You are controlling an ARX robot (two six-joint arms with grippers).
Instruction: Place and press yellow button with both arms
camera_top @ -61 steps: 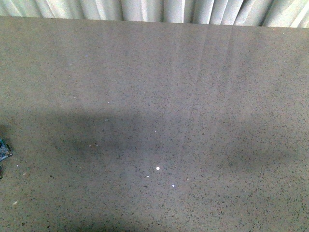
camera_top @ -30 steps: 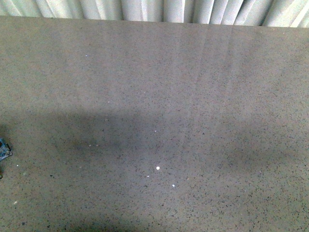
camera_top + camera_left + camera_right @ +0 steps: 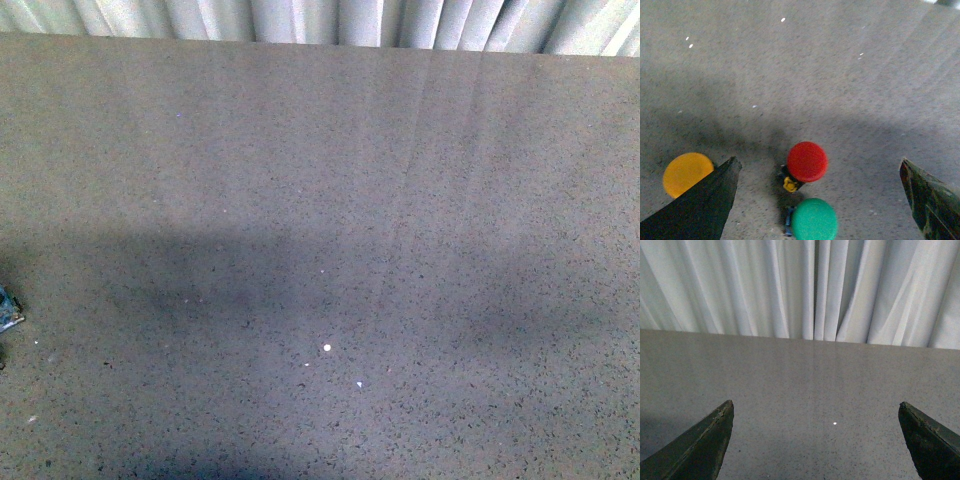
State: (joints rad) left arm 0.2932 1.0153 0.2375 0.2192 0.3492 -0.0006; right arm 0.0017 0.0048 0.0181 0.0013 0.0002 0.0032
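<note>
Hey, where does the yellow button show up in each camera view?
Front view: not in it.
Left wrist view: the yellow button shows, its cap partly hidden by a gripper finger, apart from the red button.
Right wrist view: not in it.
Shared landmark: the speckled grey table, in all three views.

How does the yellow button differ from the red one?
The yellow button is orange-yellow, the red button bright red. A dark finger hides the yellow button's edge; the red button shows whole. Only the red button shows a dark body under its cap. Both have round caps on the speckled table.
</note>
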